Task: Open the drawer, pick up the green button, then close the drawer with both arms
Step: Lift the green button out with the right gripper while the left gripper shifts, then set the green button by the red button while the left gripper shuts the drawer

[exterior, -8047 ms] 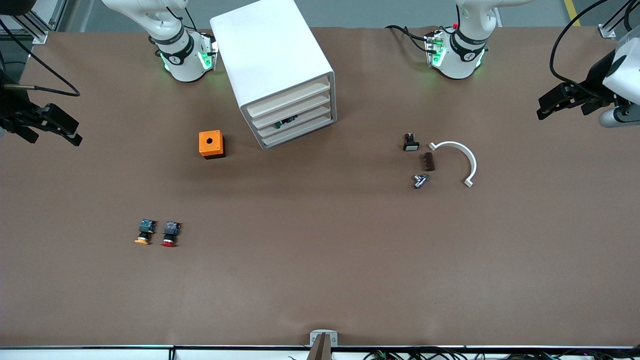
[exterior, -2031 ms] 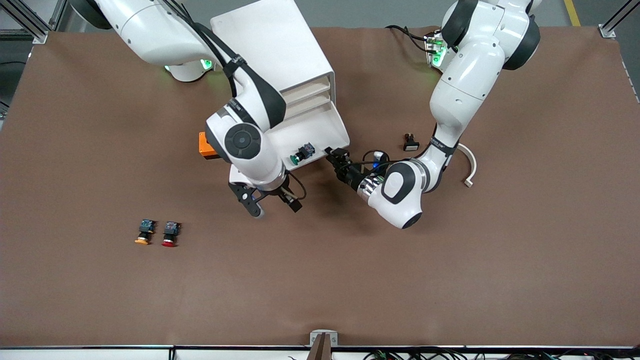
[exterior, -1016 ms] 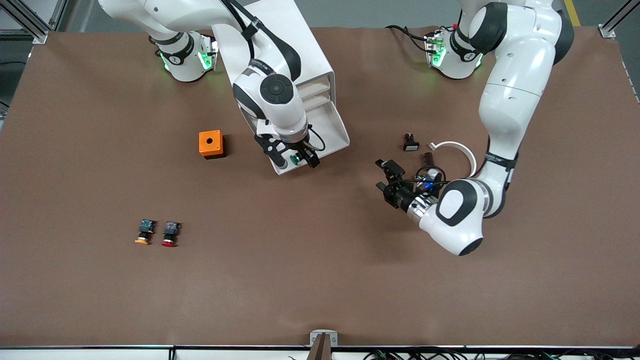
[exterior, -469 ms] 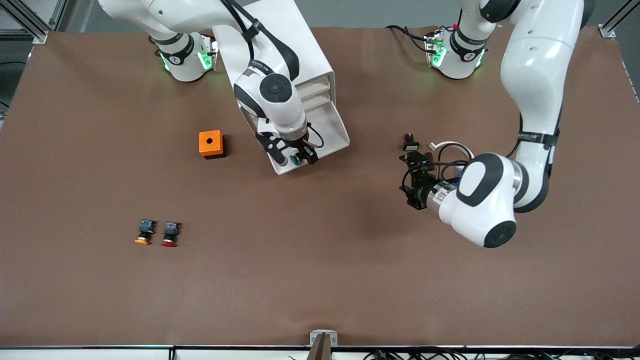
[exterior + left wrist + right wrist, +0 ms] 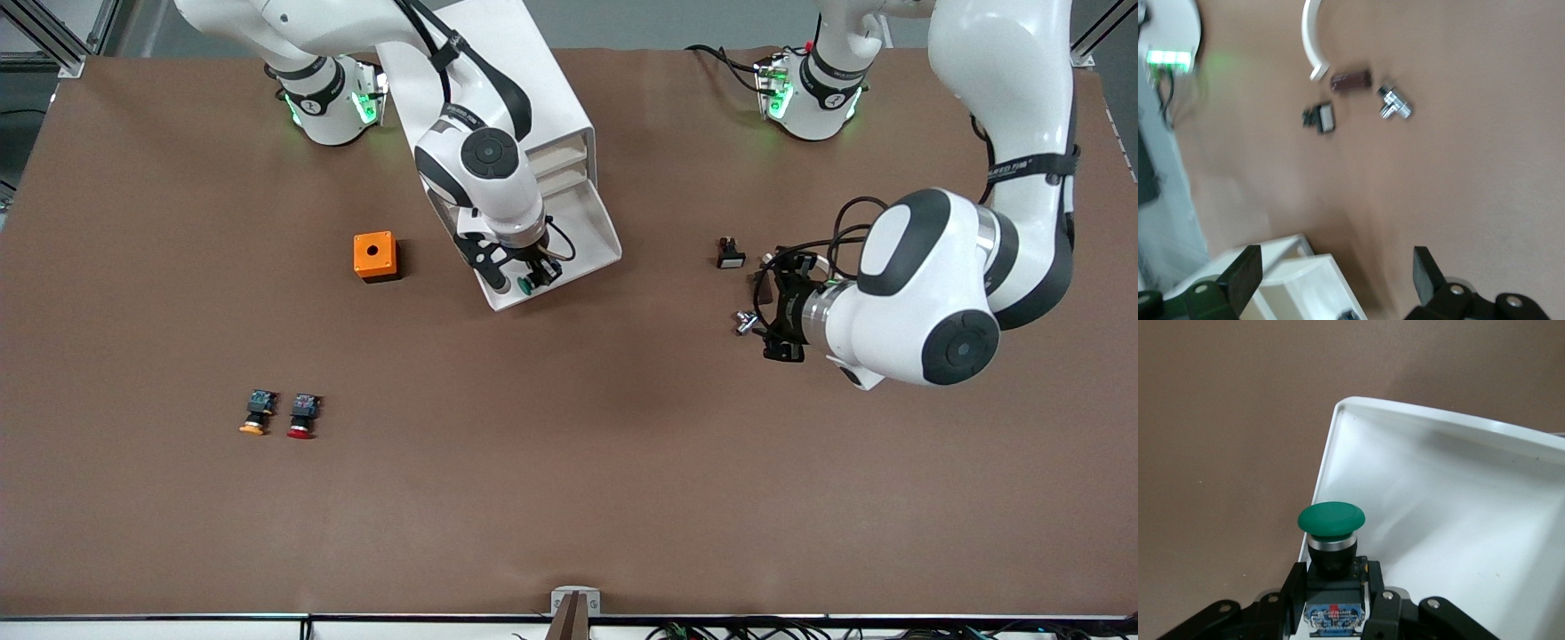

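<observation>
**Green button pinched at the open drawer's front corner**

My right pincer (image 5: 526,283) is closed on the button (image 5: 1331,547), gripping the black body just under the green cap; the bluish rear block sits between the fingers in the right wrist view. The button is at the front corner of the pulled-out drawer (image 5: 582,233), by the rim; I cannot tell whether it has left the drawer floor yet. The drawer juts from the white cabinet (image 5: 484,98).

I judge the button light, rigid and hard-shelled. The domed cap looks smooth and likely slippery, so the squarer black body is the better place to hold, which is where I have it. It should tolerate a firm squeeze.

My left pincer (image 5: 1338,283) hangs with fingers spread and empty, over the tabletop (image 5: 569,462) toward the left arm's end, above the small loose parts and the white curved piece (image 5: 1311,40). It is moving, well apart from the drawer it must later push shut.
</observation>
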Robot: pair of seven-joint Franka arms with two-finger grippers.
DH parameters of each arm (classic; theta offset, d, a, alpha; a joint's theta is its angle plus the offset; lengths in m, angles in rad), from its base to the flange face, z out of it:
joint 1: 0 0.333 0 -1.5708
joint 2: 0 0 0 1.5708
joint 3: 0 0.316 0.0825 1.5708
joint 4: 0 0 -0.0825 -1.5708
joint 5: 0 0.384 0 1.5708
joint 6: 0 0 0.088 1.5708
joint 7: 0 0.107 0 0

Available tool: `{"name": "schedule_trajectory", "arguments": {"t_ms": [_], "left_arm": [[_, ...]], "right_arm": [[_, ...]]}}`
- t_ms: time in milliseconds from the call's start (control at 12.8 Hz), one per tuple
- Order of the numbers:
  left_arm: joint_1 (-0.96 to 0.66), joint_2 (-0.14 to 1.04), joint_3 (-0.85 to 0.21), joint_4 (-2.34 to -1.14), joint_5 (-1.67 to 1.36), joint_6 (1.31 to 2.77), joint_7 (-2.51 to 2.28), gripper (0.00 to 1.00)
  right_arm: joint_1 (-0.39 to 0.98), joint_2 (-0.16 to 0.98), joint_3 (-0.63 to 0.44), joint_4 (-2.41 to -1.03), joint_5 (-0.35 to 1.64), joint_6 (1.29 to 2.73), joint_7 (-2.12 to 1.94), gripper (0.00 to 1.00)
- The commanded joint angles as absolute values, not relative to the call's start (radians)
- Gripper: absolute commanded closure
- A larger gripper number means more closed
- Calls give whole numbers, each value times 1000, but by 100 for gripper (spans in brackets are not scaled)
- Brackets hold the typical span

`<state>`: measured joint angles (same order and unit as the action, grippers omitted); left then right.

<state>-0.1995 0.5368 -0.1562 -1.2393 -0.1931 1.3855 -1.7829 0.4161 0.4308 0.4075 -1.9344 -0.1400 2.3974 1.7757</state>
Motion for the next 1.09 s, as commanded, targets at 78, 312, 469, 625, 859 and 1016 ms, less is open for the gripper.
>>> {"name": "schedule_trajectory", "arguments": {"t_ms": [78, 312, 469, 625, 859, 1016], "left_arm": [[-235, 472, -184, -1267, -45, 1385, -1483, 1], [-236, 454, -227, -1267, 6, 1394, -1191, 1], [-253, 457, -262, -1275, 67, 1458, -1041, 1], [-276, 486, -308, -1307, 116, 1553, -947, 1], [-354, 523, -314, -1412, 138, 1774, -936, 1], [-406, 575, -314, -1472, 140, 1994, -934, 1]], "right_arm": [[391, 388, 423, -1913, -124, 2363, 1758, 100], [319, 390, 422, -1807, -112, 2243, 1567, 100], [240, 394, 422, -1741, -112, 2145, 1375, 100], [155, 394, 419, -1703, -112, 2076, 1179, 100], [29, 405, 414, -1704, -113, 2074, 912, 100], [-41, 439, 414, -1703, -117, 2085, 774, 100]]}}
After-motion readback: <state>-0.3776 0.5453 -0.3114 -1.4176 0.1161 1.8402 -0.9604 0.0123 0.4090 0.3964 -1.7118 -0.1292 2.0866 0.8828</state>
